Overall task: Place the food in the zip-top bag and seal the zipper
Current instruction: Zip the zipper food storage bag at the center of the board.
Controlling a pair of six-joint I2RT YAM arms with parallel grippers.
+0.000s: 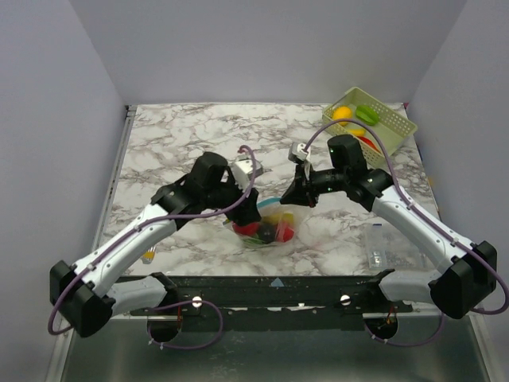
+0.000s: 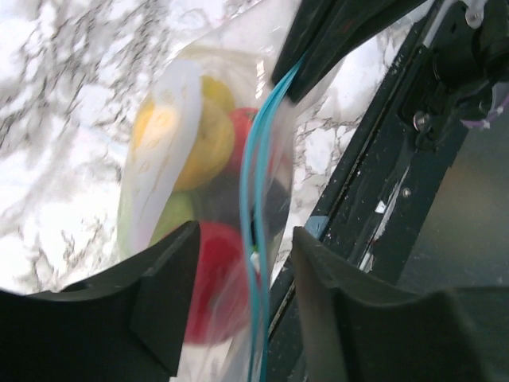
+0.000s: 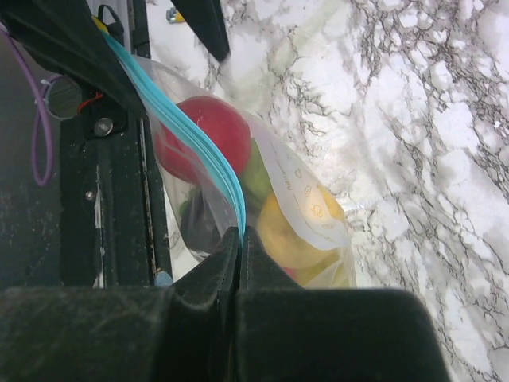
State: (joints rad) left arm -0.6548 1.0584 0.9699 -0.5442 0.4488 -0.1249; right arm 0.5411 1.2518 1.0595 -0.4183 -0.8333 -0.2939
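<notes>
The clear zip-top bag (image 1: 274, 231) hangs between my grippers over the table's front middle. Inside it are a red ball (image 3: 211, 131), a yellow fruit (image 2: 203, 139), something green and something dark. My right gripper (image 3: 240, 232) is shut on one end of the teal zipper (image 3: 179, 119) and holds the bag's mouth up. My left gripper (image 2: 242, 235) is open, with its fingers either side of the zipper (image 2: 254, 175) and not touching it. In the top view the left gripper (image 1: 250, 210) is at the bag's left and the right gripper (image 1: 300, 196) at its right.
A pale green lattice basket (image 1: 398, 125) stands at the back right with a yellow-orange fruit (image 1: 343, 113) and a green piece (image 1: 368, 112) in it. A stiff clear plastic item (image 1: 383, 243) lies at the front right. The black front rail (image 1: 270, 288) runs just below the bag.
</notes>
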